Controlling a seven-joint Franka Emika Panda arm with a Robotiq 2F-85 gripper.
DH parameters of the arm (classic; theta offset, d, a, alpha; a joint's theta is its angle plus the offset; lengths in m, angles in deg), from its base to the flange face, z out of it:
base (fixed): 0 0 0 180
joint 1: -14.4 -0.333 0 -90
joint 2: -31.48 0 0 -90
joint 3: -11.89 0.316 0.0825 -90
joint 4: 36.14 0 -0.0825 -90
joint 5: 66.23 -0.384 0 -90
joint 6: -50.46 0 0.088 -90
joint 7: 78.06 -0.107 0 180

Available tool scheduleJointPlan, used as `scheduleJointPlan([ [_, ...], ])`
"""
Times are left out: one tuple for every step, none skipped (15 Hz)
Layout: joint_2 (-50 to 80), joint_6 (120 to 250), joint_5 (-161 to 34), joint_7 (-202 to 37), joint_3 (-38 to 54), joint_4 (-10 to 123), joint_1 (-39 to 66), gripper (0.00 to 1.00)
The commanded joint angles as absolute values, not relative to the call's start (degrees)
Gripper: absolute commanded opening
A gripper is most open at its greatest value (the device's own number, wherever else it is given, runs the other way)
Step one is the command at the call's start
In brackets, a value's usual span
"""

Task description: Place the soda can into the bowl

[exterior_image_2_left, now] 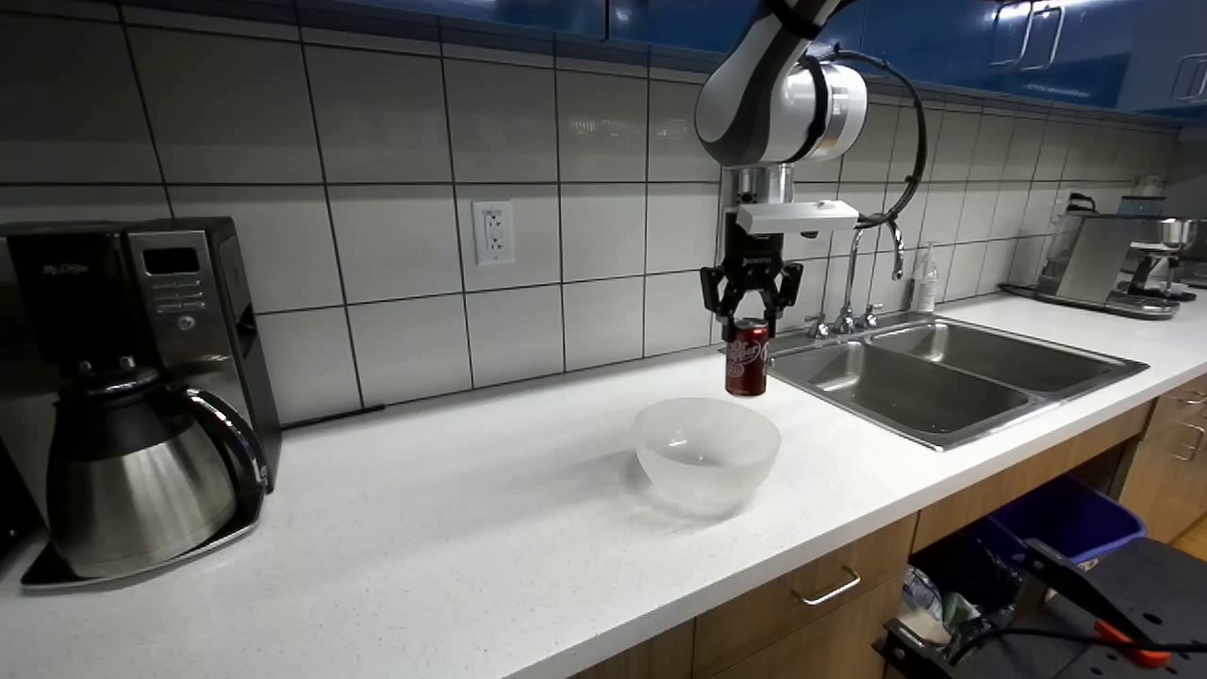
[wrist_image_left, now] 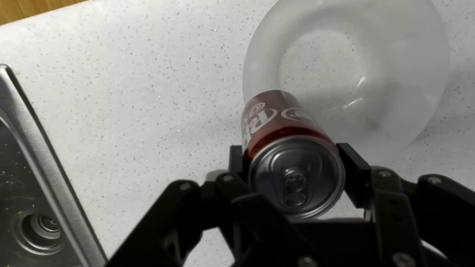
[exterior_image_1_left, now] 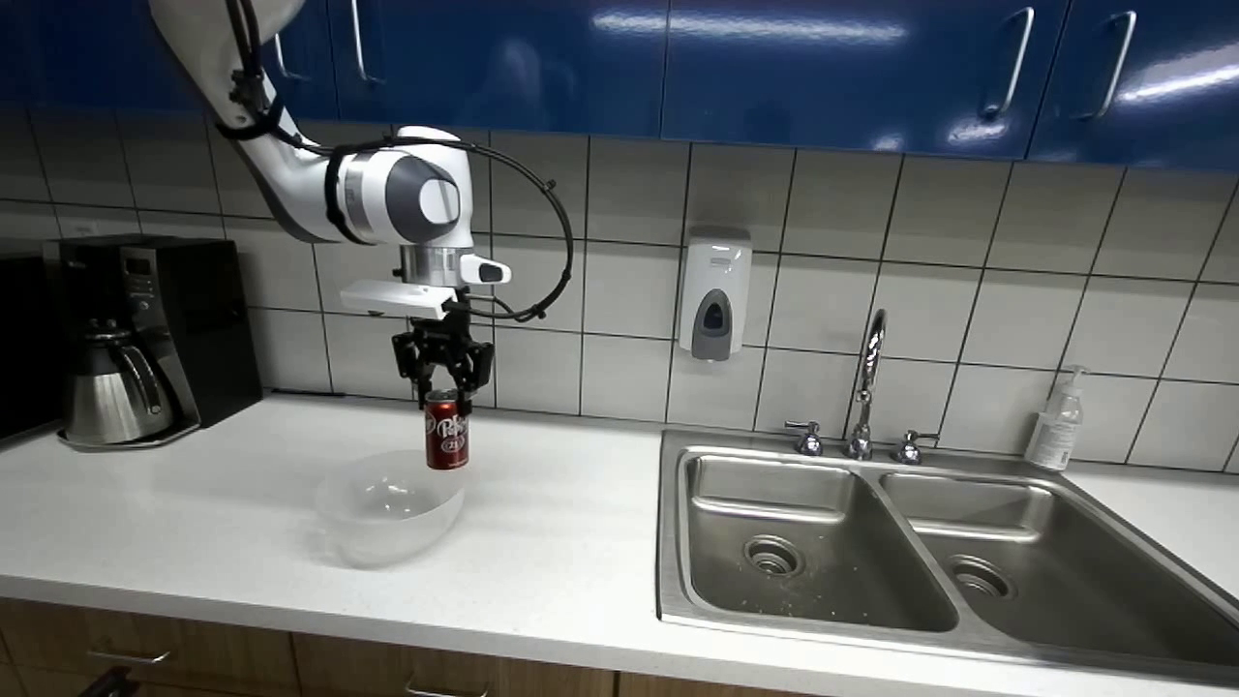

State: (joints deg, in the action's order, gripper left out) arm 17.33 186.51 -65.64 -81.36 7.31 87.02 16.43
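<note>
A robot gripper (exterior_image_1_left: 445,402) clamps a red soda can (exterior_image_2_left: 746,366) upright above a white kitchen counter (exterior_image_1_left: 571,523), holding it in midair near the rim of a clear bowl (exterior_image_2_left: 702,483). The bowl sits on the counter between a coffee maker (exterior_image_1_left: 184,324) and a double steel sink (exterior_image_1_left: 915,542). In the wrist view the can's lower end overlaps the bowl's edge, though whether it hangs directly over the rim cannot be told.

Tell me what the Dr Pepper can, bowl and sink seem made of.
Dr Pepper can: probably aluminium, printed finish; shiny silvery lid. Bowl: glass or plastic, unclear which; translucent, speckled countertop showing through. Double sink: likely stainless steel; satin grey sheen.
</note>
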Motion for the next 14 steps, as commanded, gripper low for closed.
scheduleJointPlan([
  [20.1,188.8,-65.5,-80.0,8.9,91.0,15.8,0.38],
  [20.0,189.1,-65.7,-79.8,9.3,91.5,15.6,0.38],
  [19.8,189.5,-65.6,-79.8,9.6,91.9,15.4,0.38],
  [19.8,189.8,-65.4,-80.0,9.9,92.3,15.1,0.38],
  [19.7,190.1,-65.3,-80.1,10.2,92.8,14.7,0.38],
  [19.7,190.3,-65.3,-80.0,10.5,93.1,14.5,0.38],
  [19.5,190.8,-65.3,-80.0,10.7,93.4,14.2,0.38],
  [19.3,191.6,-65.1,-80.0,11.0,93.8,13.9,0.38],
  [19.0,192.6,-65.1,-79.7,11.2,94.2,13.7,0.38],
  [18.7,193.5,-64.9,-79.5,11.4,94.7,13.4,0.38],
  [18.4,194.8,-64.7,-78.9,11.6,95.4,13.2,0.38],
  [18.1,195.8,-64.6,-78.4,11.8,95.9,13.1,0.38],
  [17.7,196.7,-64.5,-77.9,11.9,96.5,13.0,0.38],
  [17.2,197.8,-64.4,-77.3,12.0,97.0,12.9,0.38],
])
